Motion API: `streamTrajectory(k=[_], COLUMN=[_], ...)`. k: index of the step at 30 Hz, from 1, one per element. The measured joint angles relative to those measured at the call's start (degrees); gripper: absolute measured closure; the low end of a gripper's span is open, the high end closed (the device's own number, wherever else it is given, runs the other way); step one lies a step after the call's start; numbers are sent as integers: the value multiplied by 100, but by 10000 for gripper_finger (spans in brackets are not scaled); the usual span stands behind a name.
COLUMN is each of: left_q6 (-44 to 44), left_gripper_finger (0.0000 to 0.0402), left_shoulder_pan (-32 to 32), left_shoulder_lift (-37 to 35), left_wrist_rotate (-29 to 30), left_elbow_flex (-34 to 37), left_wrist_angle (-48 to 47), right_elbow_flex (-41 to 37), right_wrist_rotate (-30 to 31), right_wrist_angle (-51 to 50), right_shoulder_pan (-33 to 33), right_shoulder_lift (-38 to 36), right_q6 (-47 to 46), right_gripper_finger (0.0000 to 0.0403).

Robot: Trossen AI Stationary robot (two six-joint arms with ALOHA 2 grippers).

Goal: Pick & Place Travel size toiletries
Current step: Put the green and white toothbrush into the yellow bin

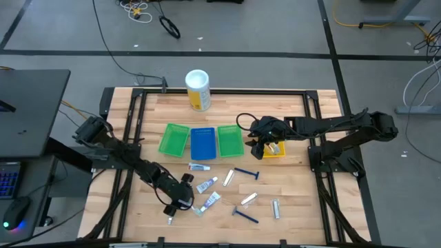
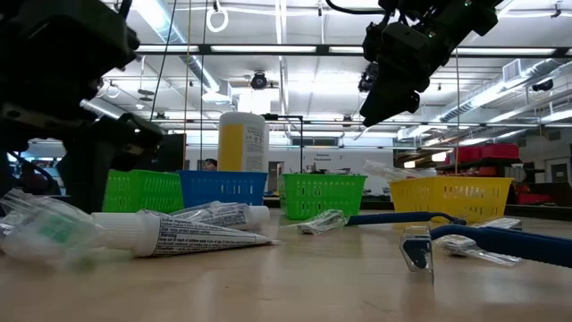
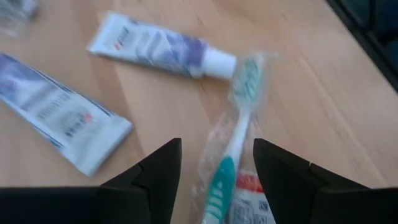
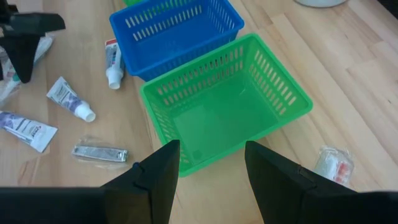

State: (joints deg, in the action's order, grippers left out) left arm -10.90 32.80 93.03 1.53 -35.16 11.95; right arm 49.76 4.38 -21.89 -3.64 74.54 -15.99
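Observation:
Toiletries lie scattered on the near half of the wooden table: white-and-blue tubes (image 1: 207,184), dark blue razors (image 1: 247,173) and silvery packets (image 1: 276,208). My left gripper (image 1: 180,200) is low over the near-left part, open. In the left wrist view a clear-wrapped toothbrush with a teal handle (image 3: 239,134) lies flat on the wood between the fingers of my left gripper (image 3: 217,168), apart from both. Two tubes (image 3: 158,46) (image 3: 59,115) lie beyond it. My right gripper (image 1: 258,146) (image 4: 205,168) hangs open and empty, high over the right green tray (image 4: 227,109).
Green (image 1: 173,139), blue (image 1: 203,143), green (image 1: 230,141) and yellow (image 1: 273,149) trays stand in a row across the table's middle. A tall white-and-yellow canister (image 1: 198,89) stands at the far edge. A wrapped item (image 4: 333,163) lies beside the right green tray. Black frame rails (image 1: 131,124) border the table.

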Motion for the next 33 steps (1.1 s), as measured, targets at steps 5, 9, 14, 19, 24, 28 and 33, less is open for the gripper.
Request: streamTrajectory(k=[5,9,14,19,24,28,33], left_q6=[3,41,65,-65,-152,-336,-336], left_gripper_finger=[193,194,217,279,344,366,361], left_shoulder_pan=[85,110,99,84,-26,-135,-151], left_shoulder_lift=[206,245,247,254,256,260,258], left_wrist_rotate=[74,256,210,80,-5,-240,-266], left_elbow_flex=[0,-7,-14,-15,-15,-13,-30], left_wrist_angle=[48,68,-10,-59,-86,-75,-89], right_elbow_flex=[0,0,0,0,0,0,0], right_wrist_rotate=[-2,0,0,-2,-1,-2,-1], right_wrist_angle=[9,14,16,16,22,33,33], right_shoulder_pan=[-1,-1,-1,0,-2,0,0], right_shoulder_lift=[0,0,0,0,0,0,0], right_q6=[0,0,0,0,0,0,0], right_gripper_finger=[211,211,211,211,211,211,211])
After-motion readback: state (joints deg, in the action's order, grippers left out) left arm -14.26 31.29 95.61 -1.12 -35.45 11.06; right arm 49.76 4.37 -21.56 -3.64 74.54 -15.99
